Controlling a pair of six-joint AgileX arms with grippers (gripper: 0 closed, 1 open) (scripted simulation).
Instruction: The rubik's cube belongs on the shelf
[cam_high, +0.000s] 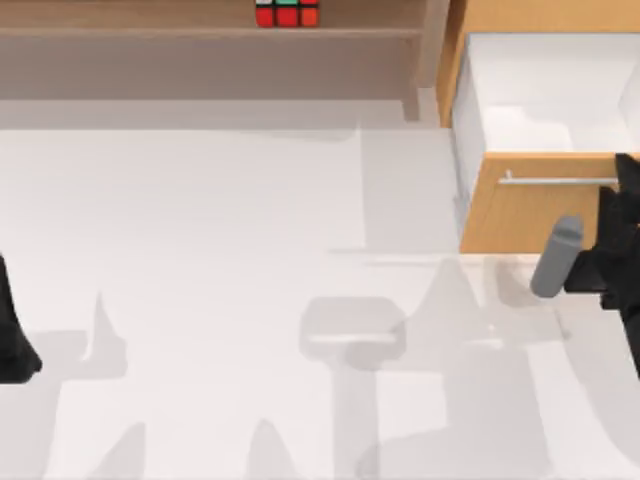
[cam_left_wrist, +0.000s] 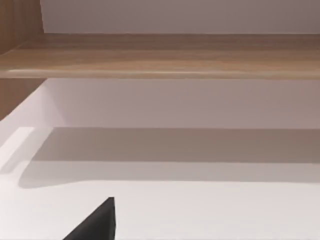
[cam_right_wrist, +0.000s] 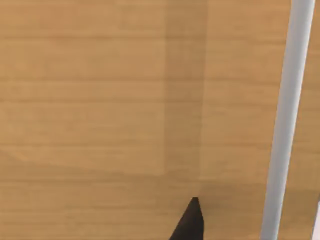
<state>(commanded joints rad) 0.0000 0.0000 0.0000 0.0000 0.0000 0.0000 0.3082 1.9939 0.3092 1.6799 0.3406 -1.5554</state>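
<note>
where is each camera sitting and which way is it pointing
Top view: above the table, looking down on the shelf holding the rubik's cube and the open drawer cabinet; left arm and right arm at the edges.
Left wrist view: on the left arm, facing the shelf; one dark fingertip shows.
Right wrist view: on the right arm, close to the drawer front and silver handle; one fingertip shows.
Shared: top and left wrist show the shelf; top and right wrist the handle.

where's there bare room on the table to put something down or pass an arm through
The white table is bare between the shelf, the left arm and the drawer cabinet. The shelf board left of the rubik's cube is free too. It is crowded at the right, where the right end effector sits close to the drawer handle.
</note>
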